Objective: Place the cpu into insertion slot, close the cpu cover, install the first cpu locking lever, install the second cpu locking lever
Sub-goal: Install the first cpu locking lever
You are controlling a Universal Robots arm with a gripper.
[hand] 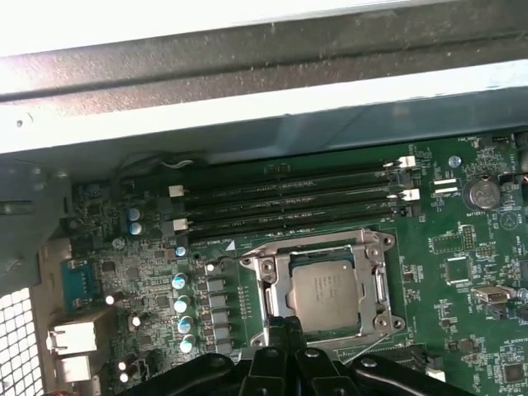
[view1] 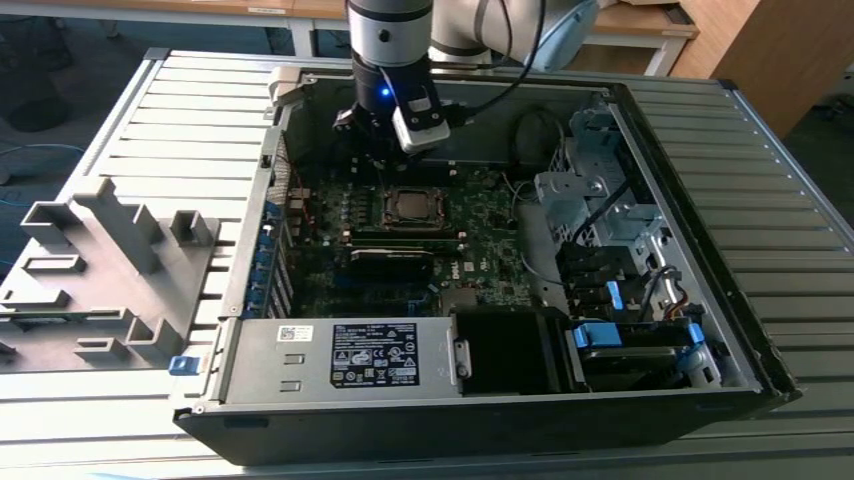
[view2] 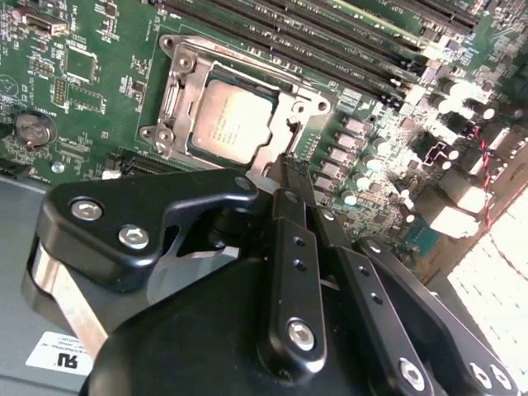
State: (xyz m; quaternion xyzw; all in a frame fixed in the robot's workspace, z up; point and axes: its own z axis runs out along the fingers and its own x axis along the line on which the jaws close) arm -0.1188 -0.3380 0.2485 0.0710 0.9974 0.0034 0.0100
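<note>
The cpu (view2: 233,124) (hand: 326,290), a silvery-grey square chip, lies flat in the insertion slot (view1: 388,212) on the green motherboard. The cpu cover (view2: 176,89) (hand: 268,290), a thin metal frame, lies down around the chip's edges. My gripper (view2: 283,169) (hand: 285,327) hangs just above the board at one edge of the socket, its black fingers pressed together with nothing between them. In the exterior view the gripper (view1: 379,160) sits at the far side of the socket, inside the open computer case. A thin wire lever (hand: 365,346) runs slantwise past the socket corner near my fingertips.
Long black memory slots (hand: 289,202) run beside the socket. The case's metal wall (view1: 454,95) stands close behind the arm. Drive cages and cables (view1: 594,215) fill the exterior view's right, a power supply (view1: 347,355) the front. A grey fixture (view1: 107,260) sits outside the case.
</note>
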